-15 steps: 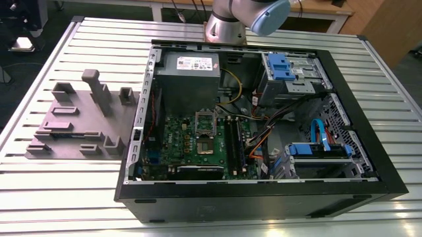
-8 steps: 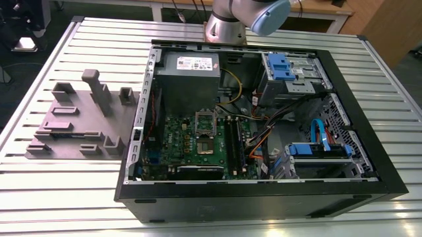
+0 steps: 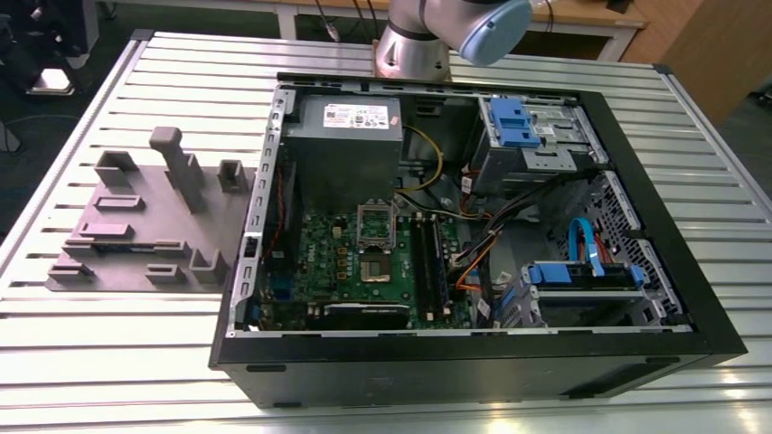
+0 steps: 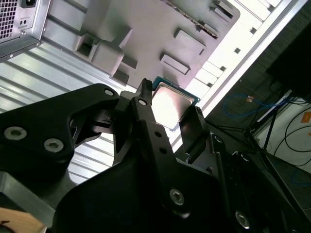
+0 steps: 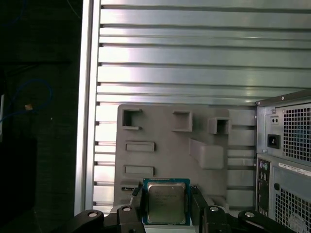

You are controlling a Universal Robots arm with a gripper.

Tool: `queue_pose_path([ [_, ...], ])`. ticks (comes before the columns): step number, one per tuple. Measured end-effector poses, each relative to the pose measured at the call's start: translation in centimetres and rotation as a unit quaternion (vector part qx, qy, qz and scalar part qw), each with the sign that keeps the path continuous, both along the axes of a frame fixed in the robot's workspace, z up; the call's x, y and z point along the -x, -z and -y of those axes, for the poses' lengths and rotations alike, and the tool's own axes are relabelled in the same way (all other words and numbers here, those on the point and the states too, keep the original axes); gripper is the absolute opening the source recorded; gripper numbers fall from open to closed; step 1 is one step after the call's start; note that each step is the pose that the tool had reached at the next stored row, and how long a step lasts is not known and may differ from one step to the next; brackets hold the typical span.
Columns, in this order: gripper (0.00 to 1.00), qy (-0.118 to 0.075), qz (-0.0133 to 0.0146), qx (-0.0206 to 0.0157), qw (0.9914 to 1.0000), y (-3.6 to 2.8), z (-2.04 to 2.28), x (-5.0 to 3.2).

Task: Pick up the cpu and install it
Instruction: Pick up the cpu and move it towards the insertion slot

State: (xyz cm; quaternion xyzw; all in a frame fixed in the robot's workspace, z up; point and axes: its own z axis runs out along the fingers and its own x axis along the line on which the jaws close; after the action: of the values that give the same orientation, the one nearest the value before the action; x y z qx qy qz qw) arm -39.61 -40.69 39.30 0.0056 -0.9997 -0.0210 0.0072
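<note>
Fingers (image 5: 197,201) of the black gripper (image 5: 166,209) stand closed against two opposite edges of the cpu (image 5: 166,198), a small flat square chip with a silver-grey metal top and a thin rim. From both wrist views we judge it clamped and held in the air. Beneath it lies the mauve-grey plastic tray (image 5: 165,131) with raised blocks, on the ribbed metal table (image 5: 194,58).

Our worry is the hold. Only the thin edges are pinched, so a jolt or a tilt could let the chip slide or drop. If it were set down turned or skewed in the rectangular metal socket frame (image 3: 375,220), we think the contacts could be damaged. The black and orange cables (image 3: 483,240) beside the board could snag the gripper.

In the exterior view the tray sits at nine o'clock from the open black computer case (image 3: 483,362), and we make out a thin dark memory stick in its recesses. The case holds a grey power-supply box (image 3: 343,136) at eleven o'clock and a green motherboard (image 3: 325,262) with the socket frame near centre. It also holds blue drive brackets (image 3: 513,117) at one and four o'clock.
</note>
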Motion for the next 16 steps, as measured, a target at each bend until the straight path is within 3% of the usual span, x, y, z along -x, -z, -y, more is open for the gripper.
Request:
queue_pose_path([
  [16,0.47,0.000,0.0000,0.0000,1.00000,0.00,0.05,-0.65],
])
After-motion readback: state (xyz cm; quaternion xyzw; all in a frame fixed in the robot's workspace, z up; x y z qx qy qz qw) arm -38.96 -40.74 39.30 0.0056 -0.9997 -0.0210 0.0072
